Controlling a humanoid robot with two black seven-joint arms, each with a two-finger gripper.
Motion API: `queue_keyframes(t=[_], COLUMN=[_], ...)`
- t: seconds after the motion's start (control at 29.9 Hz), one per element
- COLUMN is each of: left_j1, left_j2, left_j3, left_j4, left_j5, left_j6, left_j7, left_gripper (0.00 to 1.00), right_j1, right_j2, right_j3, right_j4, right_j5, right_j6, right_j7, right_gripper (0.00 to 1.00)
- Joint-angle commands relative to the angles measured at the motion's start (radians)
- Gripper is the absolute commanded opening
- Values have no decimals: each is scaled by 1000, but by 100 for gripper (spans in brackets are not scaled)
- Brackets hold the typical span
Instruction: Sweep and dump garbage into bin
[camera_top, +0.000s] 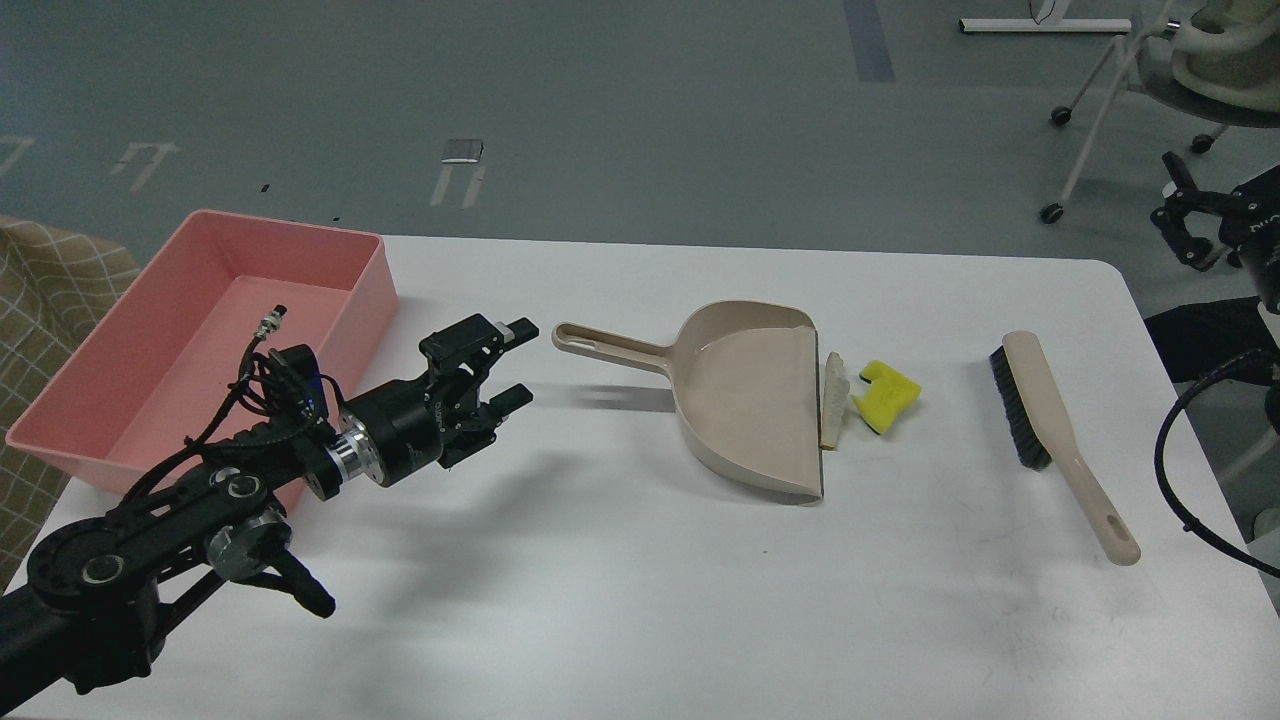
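Observation:
The yellow notched chunk (885, 394) and the thin white bread slice (832, 400) lie on the white table just right of the mouth of a beige dustpan (750, 400). The dustpan's handle (610, 345) points left. A beige brush with black bristles (1055, 440) lies to the right. The pink bin (340, 310) stands at the table's back left and looks empty. My left gripper (518, 363) is open and empty, low over the table, just left of the dustpan handle's end. My right gripper (1180, 225) is at the far right edge, off the table; its fingers look spread.
The table (600, 600) has a rounded right back corner. A chair base with castors (1055, 115) stands on the floor behind. A beige checked cloth (40, 270) lies left of the bin.

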Motion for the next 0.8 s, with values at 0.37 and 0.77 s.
queue_keyframes(t=[0.37, 0.77], left_j1=[-150, -205], left_j2=[-196, -251], left_j3=[96, 104], left_j4=[307, 389], left_j5=[0, -6], left_j6=[-9, -1], left_j7=[-4, -9], left_gripper=[89, 87], right_j1=[-11, -59], right_j2=[-3, -8], right_j3=[6, 27], right_j4=[2, 37], right_j5=[0, 0], right_j6=[1, 1], right_j7=[0, 0], right_gripper=[100, 100])
